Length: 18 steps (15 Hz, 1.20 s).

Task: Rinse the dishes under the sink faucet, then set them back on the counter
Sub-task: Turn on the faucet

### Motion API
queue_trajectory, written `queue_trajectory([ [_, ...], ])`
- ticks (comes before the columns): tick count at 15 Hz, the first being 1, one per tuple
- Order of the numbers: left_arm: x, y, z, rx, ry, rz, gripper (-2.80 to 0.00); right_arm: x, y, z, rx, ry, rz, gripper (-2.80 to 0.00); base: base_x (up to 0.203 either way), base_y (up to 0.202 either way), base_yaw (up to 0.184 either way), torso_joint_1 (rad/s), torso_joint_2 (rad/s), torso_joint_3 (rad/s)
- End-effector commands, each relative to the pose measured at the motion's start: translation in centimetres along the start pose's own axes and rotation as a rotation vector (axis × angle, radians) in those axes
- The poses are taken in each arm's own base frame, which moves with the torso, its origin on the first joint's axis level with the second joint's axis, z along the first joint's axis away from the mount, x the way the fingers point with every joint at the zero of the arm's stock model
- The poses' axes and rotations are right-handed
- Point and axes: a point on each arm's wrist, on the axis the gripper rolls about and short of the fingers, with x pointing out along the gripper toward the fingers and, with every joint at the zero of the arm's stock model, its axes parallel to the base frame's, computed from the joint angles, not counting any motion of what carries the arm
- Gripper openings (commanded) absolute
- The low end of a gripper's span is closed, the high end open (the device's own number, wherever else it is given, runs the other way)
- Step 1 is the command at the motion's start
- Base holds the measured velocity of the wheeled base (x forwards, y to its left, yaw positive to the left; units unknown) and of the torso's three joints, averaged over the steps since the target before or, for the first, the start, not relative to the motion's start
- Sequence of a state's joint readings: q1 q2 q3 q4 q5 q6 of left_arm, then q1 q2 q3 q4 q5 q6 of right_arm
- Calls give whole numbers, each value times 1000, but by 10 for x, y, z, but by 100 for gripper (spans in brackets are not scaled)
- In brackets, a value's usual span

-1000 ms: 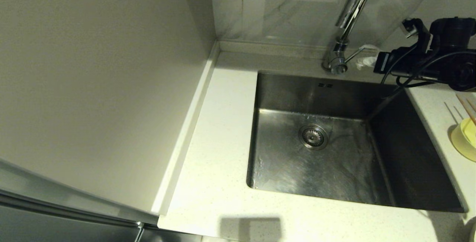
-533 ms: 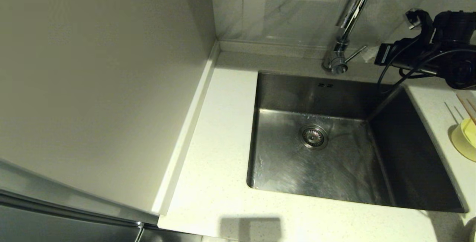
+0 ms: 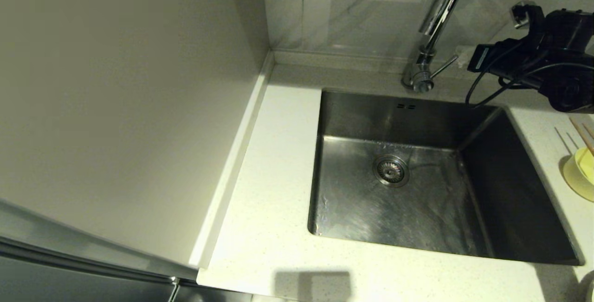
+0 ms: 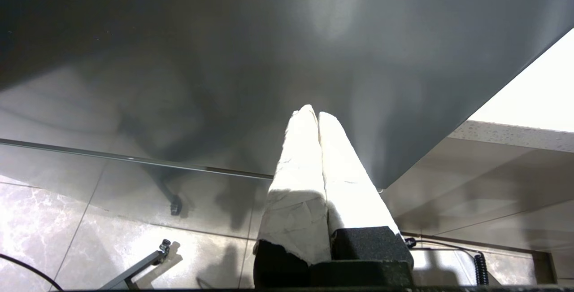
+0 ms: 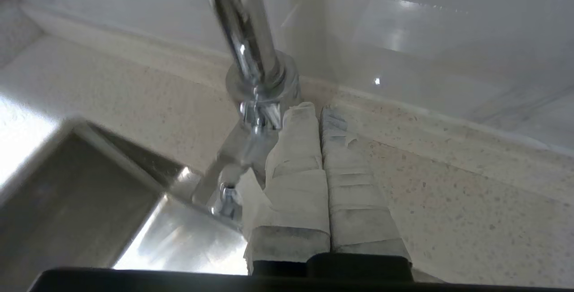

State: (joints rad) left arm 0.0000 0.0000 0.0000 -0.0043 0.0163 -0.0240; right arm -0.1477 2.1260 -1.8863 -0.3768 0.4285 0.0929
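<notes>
The chrome sink faucet (image 3: 436, 19) rises behind the sink, its thin lever handle (image 3: 443, 66) pointing right. My right gripper (image 3: 461, 56) hovers at the lever's tip, over the back counter (image 3: 278, 153). In the right wrist view the gripper (image 5: 319, 111) is shut on nothing, with the lever (image 5: 235, 166) just beside one finger and the faucet base (image 5: 262, 85) ahead. The pale yellow bowl (image 3: 582, 172) and the chopsticks (image 3: 582, 132) sit at the right edge. The plate is out of view. My left gripper (image 4: 316, 115) is shut, parked above counter level.
The steel sink (image 3: 510, 200) has a round drain strainer (image 3: 391, 170) and holds no dishes. A tall pale panel (image 3: 116, 107) walls off the left side. Marble tiles (image 3: 352, 14) back the faucet. The left wrist view shows a dark cabinet face (image 4: 224, 58) and floor tiles.
My right arm has lifted up and slightly back along the wall, its fingertips going from below the lever's end to level with it. The left arm has not moved.
</notes>
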Motion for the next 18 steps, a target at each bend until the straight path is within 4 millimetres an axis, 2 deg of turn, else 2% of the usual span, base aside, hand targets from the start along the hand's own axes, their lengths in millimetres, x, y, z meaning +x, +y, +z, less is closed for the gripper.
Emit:
queue_trajectory([
  [1,0,0,0,-1,-2,1,-280,3,1,0,31,-12,12,-280,0,0,0,0,0,0],
  [5,0,0,0,-1,-2,1,-280,4,9,2,88,-12,42,-280,0,0,0,0,0,0],
  [14,0,0,0,-1,-2,1,-280,-1,14,6,85,8,177,-280,0,0,0,0,0,0],
  [18,0,0,0,-1,-2,1,-280,-5,15,1,78,35,206,-280,0,0,0,0,0,0],
])
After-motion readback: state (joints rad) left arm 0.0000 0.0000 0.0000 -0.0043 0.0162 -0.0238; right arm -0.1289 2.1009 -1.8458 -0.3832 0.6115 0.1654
